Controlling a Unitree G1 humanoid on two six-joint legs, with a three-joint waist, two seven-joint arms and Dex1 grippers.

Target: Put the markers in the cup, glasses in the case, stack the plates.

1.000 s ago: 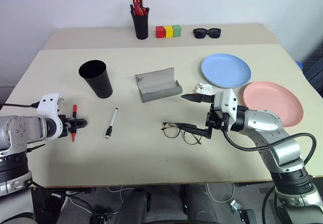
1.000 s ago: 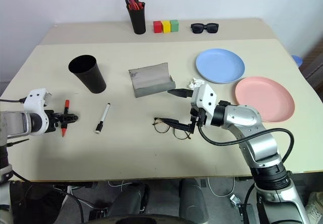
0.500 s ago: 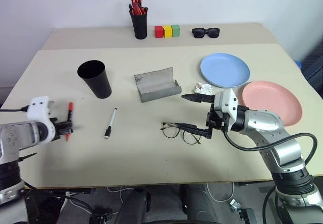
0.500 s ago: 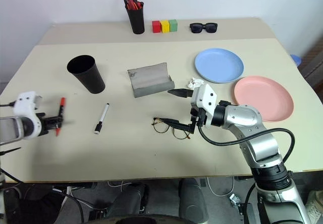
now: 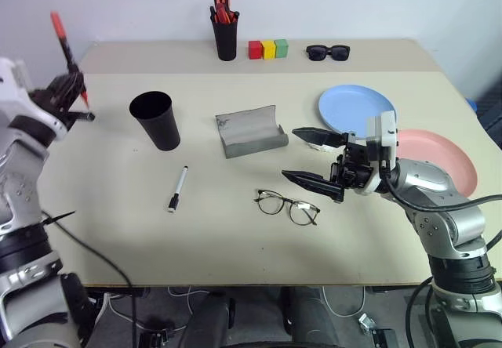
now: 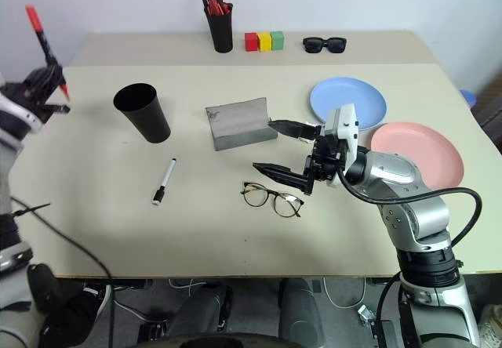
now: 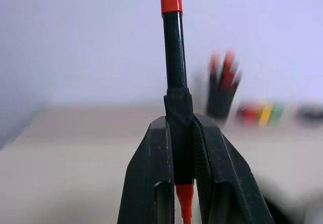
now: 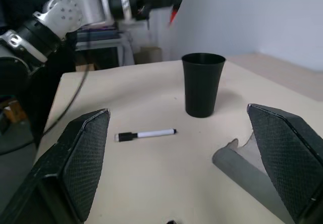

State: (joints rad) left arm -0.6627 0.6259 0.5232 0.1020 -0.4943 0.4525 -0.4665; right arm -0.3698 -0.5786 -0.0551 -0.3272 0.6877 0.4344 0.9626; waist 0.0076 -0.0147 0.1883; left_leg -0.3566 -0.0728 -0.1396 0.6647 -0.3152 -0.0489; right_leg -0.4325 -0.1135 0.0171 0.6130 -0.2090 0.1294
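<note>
Cup [image 5: 155, 119] left of case [image 5: 249, 131]; glasses [image 5: 288, 206] before case.

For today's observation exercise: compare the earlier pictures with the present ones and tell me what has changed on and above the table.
The left end effector, shut on the red marker, has risen from table level, left of the cup, into the air. The right end effector stays open beside the glasses. White marker, case and both plates lie unmoved.

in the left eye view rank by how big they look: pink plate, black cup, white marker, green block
1. pink plate, though the right arm covers part of it
2. black cup
3. white marker
4. green block, farther from the camera, so its true size is unsure
</note>
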